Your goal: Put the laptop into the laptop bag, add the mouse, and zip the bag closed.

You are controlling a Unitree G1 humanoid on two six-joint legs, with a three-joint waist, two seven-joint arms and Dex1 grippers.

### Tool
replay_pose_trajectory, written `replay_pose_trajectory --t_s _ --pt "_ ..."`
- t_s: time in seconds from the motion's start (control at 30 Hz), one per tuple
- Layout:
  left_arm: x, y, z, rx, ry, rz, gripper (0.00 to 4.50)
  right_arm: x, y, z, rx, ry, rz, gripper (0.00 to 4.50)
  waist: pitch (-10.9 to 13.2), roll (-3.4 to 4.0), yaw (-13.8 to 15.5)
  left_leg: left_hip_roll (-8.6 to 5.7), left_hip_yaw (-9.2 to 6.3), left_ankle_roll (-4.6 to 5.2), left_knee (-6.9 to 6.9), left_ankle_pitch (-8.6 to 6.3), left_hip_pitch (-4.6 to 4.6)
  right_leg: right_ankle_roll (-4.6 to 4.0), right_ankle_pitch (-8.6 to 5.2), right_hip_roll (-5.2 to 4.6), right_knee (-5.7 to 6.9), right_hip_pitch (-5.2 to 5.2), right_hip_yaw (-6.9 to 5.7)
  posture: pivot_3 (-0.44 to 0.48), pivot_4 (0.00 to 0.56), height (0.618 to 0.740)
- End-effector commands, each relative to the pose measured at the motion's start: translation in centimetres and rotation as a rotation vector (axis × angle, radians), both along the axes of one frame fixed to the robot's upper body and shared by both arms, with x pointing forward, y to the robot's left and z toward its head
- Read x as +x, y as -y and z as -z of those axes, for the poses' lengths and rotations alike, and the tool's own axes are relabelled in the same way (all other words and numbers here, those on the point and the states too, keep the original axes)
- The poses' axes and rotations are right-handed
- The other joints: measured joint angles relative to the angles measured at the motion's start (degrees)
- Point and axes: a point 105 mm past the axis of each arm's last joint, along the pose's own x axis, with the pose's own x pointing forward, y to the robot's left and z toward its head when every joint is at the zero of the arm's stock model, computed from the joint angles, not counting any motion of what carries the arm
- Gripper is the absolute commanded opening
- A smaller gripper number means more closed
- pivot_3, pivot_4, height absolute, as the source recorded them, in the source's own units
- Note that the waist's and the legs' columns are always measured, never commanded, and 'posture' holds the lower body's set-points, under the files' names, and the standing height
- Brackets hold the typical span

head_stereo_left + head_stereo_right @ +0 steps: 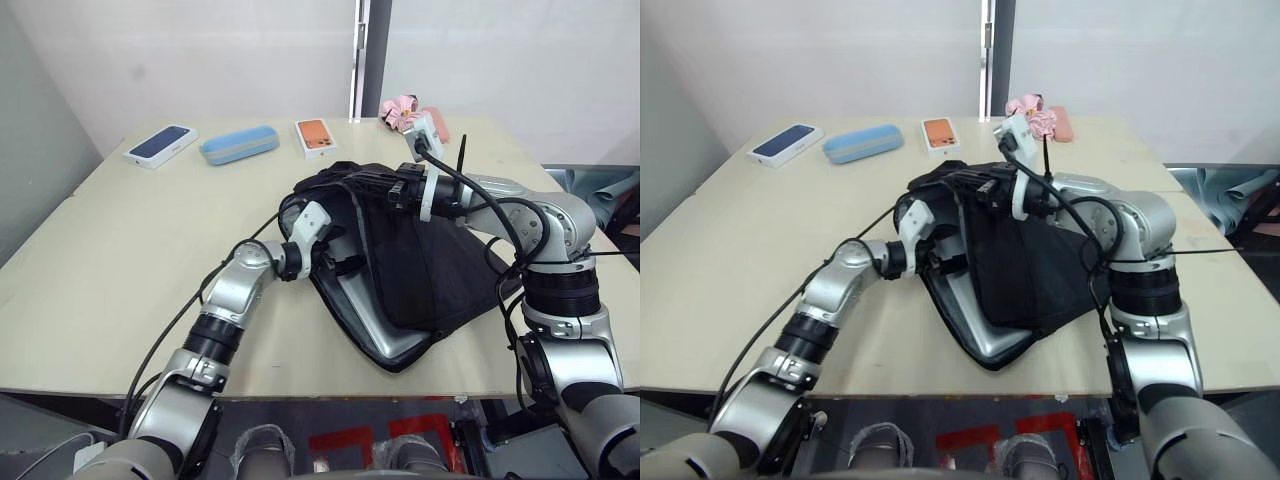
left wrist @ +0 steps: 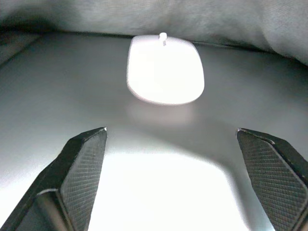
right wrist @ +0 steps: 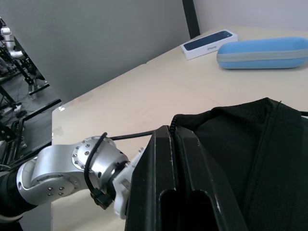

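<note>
Near the front edge of the bench (image 1: 120, 300), toward its right side, lies the laptop bag (image 1: 430, 270), black, mouth agape and upper flap lifted. Inside it rests the laptop (image 1: 375, 325), silver-grey, flat against the lower panel, one rounded corner showing at the near end of the opening. On the laptop's lid, deep in the bag beneath the grey lining, sits the mouse (image 2: 165, 70), slim, glossy white.

Reaching into the mouth from the side nearer the bench's middle, the left gripper (image 2: 180, 180), fingers (image 2: 82, 168) spread wide, nothing between them. Mouse just ahead of the fingertips, apart from both, roughly centred on the gap, resting on the lid.

At the bag's far upper rim, the right gripper (image 3: 175, 163), black fingers pressed together on the bag's edge, fabric bunched against them, holding the flap up.

Along the bench's far edge, well clear of the bag: a dark blue phone box (image 1: 160, 145) toward the far left corner, a light blue case (image 1: 238, 144) beside it, an orange phone box (image 1: 315, 138) next, then a pink bow (image 1: 400, 110) toward the right.
</note>
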Motion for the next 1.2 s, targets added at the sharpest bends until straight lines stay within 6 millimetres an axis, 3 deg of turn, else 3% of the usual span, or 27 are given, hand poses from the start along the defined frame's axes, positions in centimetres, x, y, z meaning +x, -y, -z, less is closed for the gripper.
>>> replay_pose_trajectory --t_s 0.03,0.1,0.27,0.4,0.57,0.77,1.0,1.2 --pt "-1.9 -2.5 -3.4 -0.058 0.073 -0.004 4.48 -0.8 -0.4 -1.9 0.048 0.097 -0.045 0.00 0.0 0.03 -0.1 0.00 0.01 0.00 -0.06 0.00 0.00 0.00 -0.01 0.00 -0.04 -0.01 -0.01 0.000 0.150 0.740" --pt "-2.7 -3.5 -3.8 -0.063 0.060 -0.010 4.48 -0.8 -0.7 -1.6 0.035 0.096 -0.058 0.00 0.0 0.06 -0.2 0.04 0.01 -0.04 -0.15 0.00 0.01 -0.02 -0.02 0.04 -0.05 -0.05 -0.03 0.000 0.150 0.740" --pt "-5.9 -10.0 -3.8 -0.001 -0.062 -0.093 4.48 -1.4 -2.3 0.7 -0.062 0.113 -0.131 0.00 0.0 0.08 -0.8 0.04 0.05 -0.09 -0.32 0.00 0.02 -0.03 -0.05 0.06 -0.17 -0.07 -0.04 0.000 0.150 0.740" --pt "-7.1 -15.1 -3.8 0.066 -0.091 -0.232 4.48 -2.6 -3.4 1.9 -0.069 0.078 -0.227 0.00 0.1 0.11 -0.8 0.07 0.01 -0.17 -0.47 0.00 0.04 -0.05 -0.12 0.10 -0.28 -0.05 -0.13 0.000 0.150 0.740" --pt "-8.3 -18.4 -5.5 0.029 -0.121 -0.328 4.48 -4.8 -3.6 4.5 -0.111 -0.017 -0.365 0.00 0.1 0.11 -0.1 0.07 -0.06 -0.17 -0.49 -0.01 0.03 -0.05 -0.11 0.08 -0.35 0.02 -0.22 0.000 0.150 0.740" --pt "-9.2 -20.2 -5.6 0.072 -0.151 -0.378 4.48 -5.5 -3.1 5.8 -0.128 -0.073 -0.414 0.00 0.1 0.09 -0.3 0.07 -0.06 -0.17 -0.45 0.00 0.09 -0.05 -0.11 0.08 -0.25 0.04 -0.19 0.000 0.150 0.740" --pt "-9.2 -20.2 -5.6 0.070 -0.156 -0.374 4.48 -4.4 -2.9 7.1 -0.169 -0.079 -0.342 0.00 0.0 0.06 -0.2 0.06 -0.07 -0.16 -0.40 0.00 0.10 -0.06 -0.11 0.07 -0.23 0.08 -0.18 0.000 0.150 0.740" --pt "-8.8 -20.8 -5.8 0.087 -0.153 -0.374 4.50 -3.9 -1.4 6.0 -0.118 -0.069 -0.307 1.83 0.0 0.04 -0.2 0.07 -0.08 -0.16 -0.34 0.00 0.11 -0.05 -0.11 0.07 -0.13 0.07 -0.18 0.000 0.150 0.740"
